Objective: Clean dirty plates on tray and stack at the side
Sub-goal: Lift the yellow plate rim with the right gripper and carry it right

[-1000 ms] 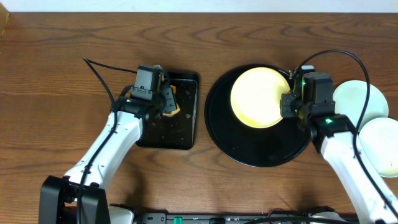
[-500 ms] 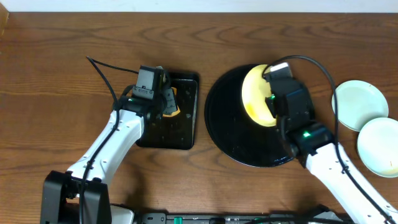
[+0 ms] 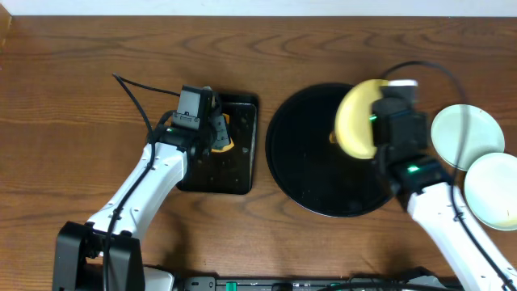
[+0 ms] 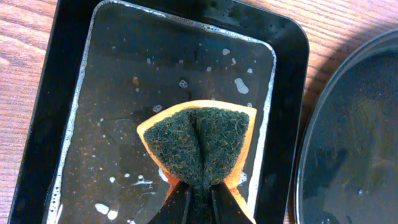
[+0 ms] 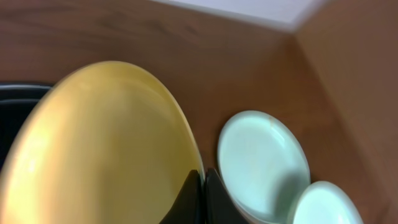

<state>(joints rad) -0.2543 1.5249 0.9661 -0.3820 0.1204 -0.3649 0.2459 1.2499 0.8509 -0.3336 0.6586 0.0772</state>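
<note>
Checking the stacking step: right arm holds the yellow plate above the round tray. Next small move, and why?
Probably carry the yellow plate rightward over the mint plates: the right gripper is shut on its rim, it hangs tilted above the round tray, no streaks showing.

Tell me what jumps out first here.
The yellow plate, pinched at its rim by the right gripper, hangs tilted over the right side of the round black tray. Two mint plates lie on the wood further right. The left gripper clamps an orange-and-green sponge over the wet rectangular tray.
</note>
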